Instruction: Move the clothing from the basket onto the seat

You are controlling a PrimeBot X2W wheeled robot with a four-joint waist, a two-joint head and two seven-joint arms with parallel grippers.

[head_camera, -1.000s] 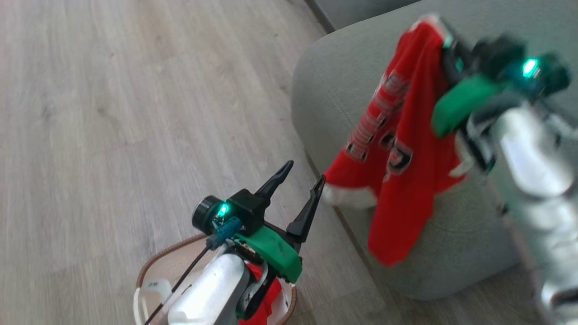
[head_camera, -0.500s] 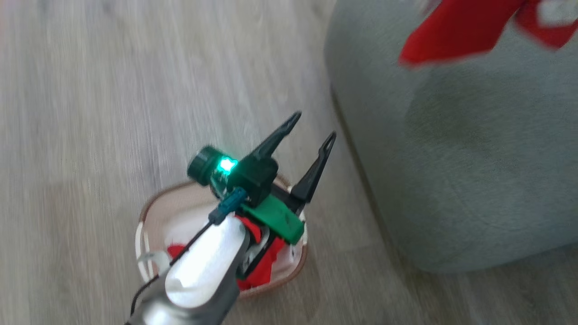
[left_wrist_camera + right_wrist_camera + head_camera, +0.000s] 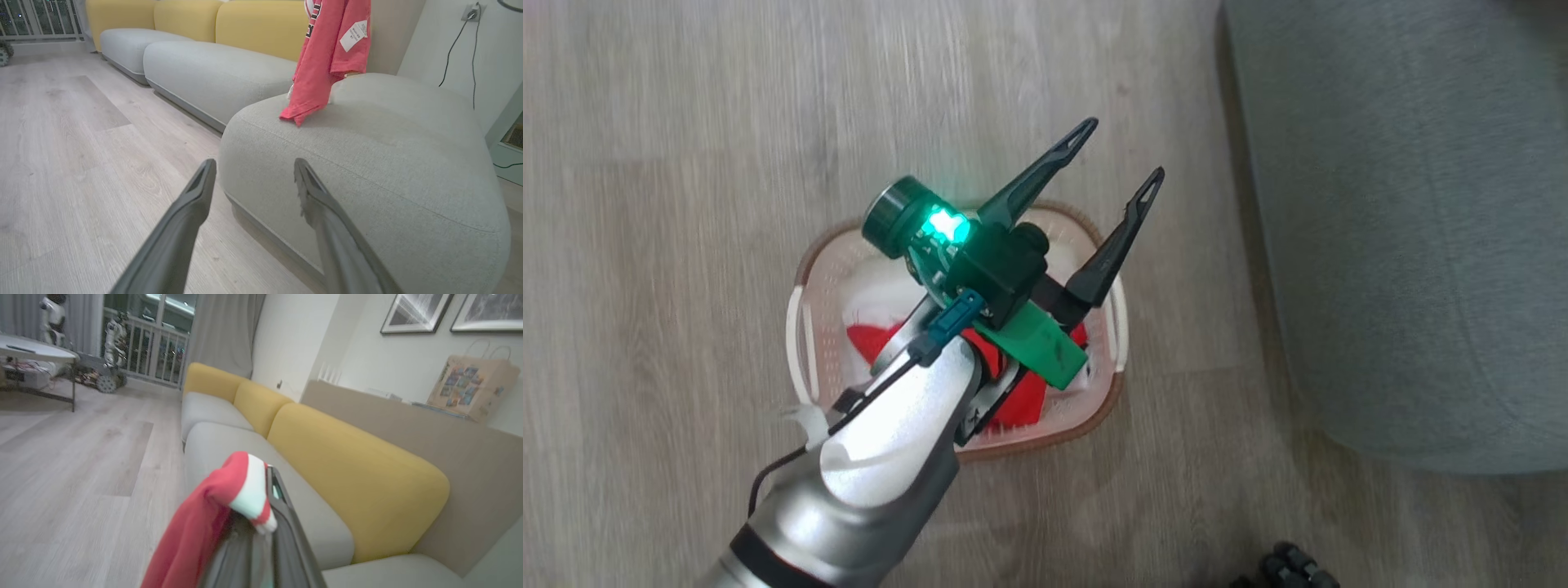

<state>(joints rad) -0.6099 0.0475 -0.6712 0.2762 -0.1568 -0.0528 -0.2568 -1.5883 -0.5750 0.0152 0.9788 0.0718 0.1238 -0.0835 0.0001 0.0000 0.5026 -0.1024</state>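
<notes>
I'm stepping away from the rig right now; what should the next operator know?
Left gripper: open, empty, above the basket.
Right gripper: shut on a red garment, which hangs over the seat, its lower edge about touching the cushion.
Done: that garment is out of the basket but not yet released.
Left: release it on the seat, then move the red clothes lying in the basket.

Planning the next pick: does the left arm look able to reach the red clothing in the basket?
Probably yes: the left gripper hangs open above the basket, and nothing covers the red clothing. Its fingers point toward the seat, so the wrist must tilt down.
</notes>
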